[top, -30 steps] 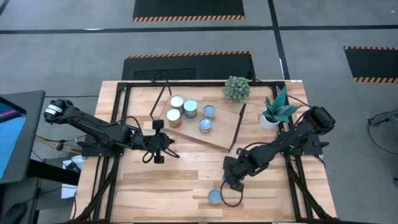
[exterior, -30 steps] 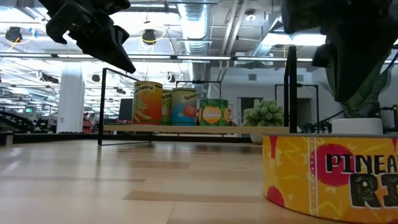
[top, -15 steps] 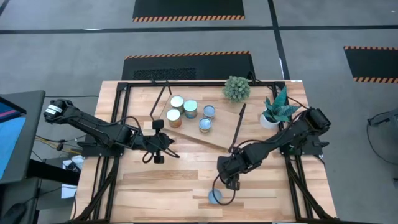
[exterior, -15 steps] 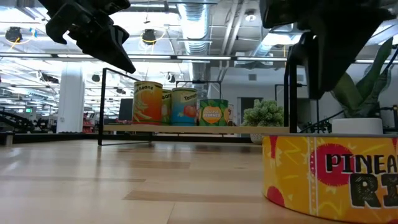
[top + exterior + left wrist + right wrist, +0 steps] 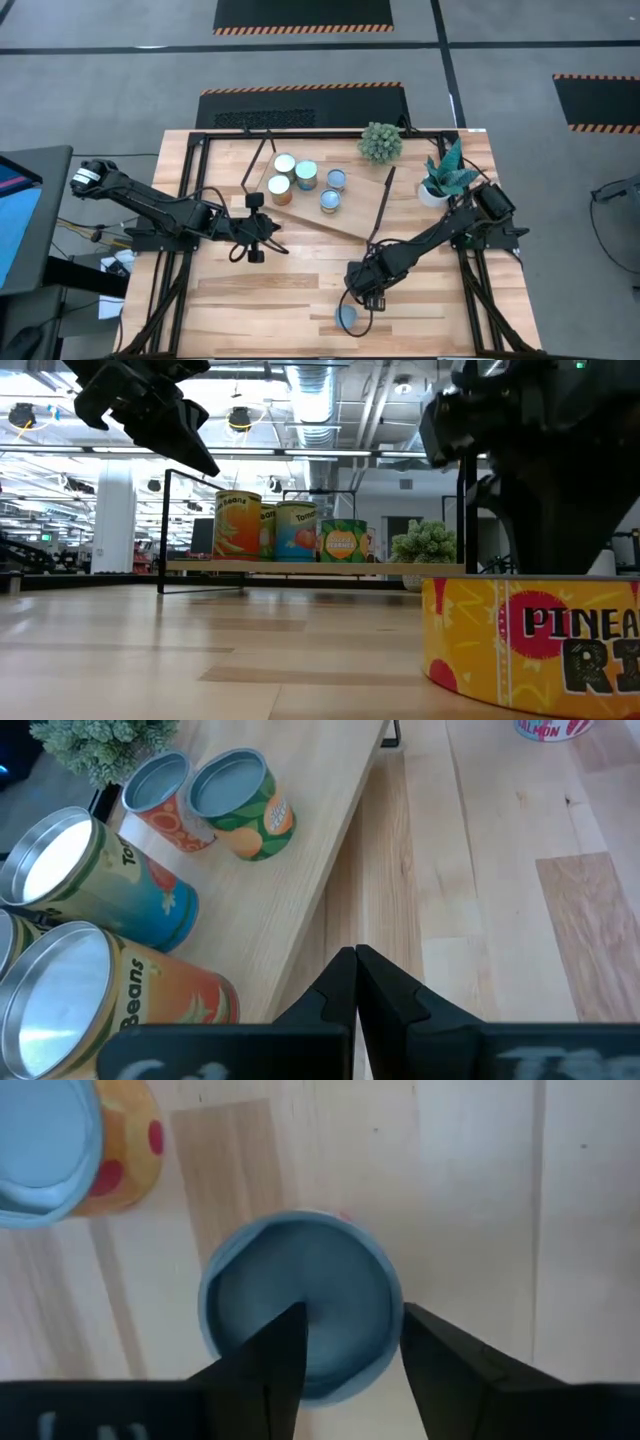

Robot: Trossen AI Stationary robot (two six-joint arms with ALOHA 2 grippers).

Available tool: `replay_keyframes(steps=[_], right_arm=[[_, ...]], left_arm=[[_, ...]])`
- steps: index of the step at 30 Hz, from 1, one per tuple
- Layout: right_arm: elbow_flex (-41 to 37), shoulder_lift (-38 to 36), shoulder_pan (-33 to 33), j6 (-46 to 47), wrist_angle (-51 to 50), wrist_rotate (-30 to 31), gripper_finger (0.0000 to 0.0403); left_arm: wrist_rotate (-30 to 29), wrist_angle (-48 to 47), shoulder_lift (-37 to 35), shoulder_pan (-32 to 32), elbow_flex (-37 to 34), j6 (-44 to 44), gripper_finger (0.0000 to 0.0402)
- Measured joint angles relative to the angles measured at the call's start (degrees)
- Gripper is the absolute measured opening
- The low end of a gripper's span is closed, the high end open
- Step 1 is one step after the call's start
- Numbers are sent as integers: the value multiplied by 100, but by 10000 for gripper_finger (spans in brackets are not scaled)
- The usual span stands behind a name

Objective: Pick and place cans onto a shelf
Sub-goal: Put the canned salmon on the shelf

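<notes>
High view puts your right gripper (image 5: 366,297) low over the near part of the plank table (image 5: 250,300), just above a can (image 5: 346,317) with a pale blue round top. Your right wrist view shows a second can (image 5: 300,1318) with a smooth blue lid directly beneath the fingers (image 5: 272,1370), which stand narrowly apart above the lid, holding nothing; the yellow-sided can with red dots (image 5: 70,1150) sits just beside it.

Five more cans stand on the shelf (image 5: 350,215), a light wood board on thin black rod legs at the far middle of the table. In the left wrist view you see their ribbed metal tops: a beans can (image 5: 90,995), one cut off at the picture's edge, a blue-labelled one (image 5: 100,890), an orange one (image 5: 165,800) and a green one (image 5: 240,805). Your left gripper (image 5: 250,240) hovers left of the shelf with its fingers (image 5: 340,995) pressed together, empty.

Against half a second ago, your right arm has folded further in and the gripper has shifted slightly nearer and lower toward the can; the left arm has stayed put.

Low view shows the near can (image 5: 530,645) as a short, wide cylinder with a glossy yellow pineapple label.
</notes>
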Motion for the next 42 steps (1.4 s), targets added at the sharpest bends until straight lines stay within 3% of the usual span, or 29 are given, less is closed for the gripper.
replay_keyframes(steps=[7, 15, 20, 25, 29, 33, 36, 42], right_arm=[[26, 135, -51, -43, 22, -2, 137], [2, 61, -322, -43, 436, 83, 15], [63, 79, -542, 195, 648, 117, 9], [788, -49, -697, -457, 267, 159, 6], [1640, -88, -859, -1289, -641, 246, 5], [2323, -110, -1165, -1979, -1605, 882, 5], [2539, -110, -1489, -2390, -2324, 1207, 4], [2500, -107, -2325, -3304, -2745, 1239, 9]], left_arm=[[-1, -6, 0, 0, 0, 4, 0], [2, -8, 0, 0, 0, 4, 0], [-1, -28, 0, 0, 0, 4, 0], [-1, -32, 0, 0, 0, 6, 0], [0, -39, 0, 0, 0, 6, 0], [-1, -61, 0, 0, 0, 6, 0], [0, -67, 0, 0, 0, 6, 0], [-1, -54, 0, 0, 0, 6, 0]])
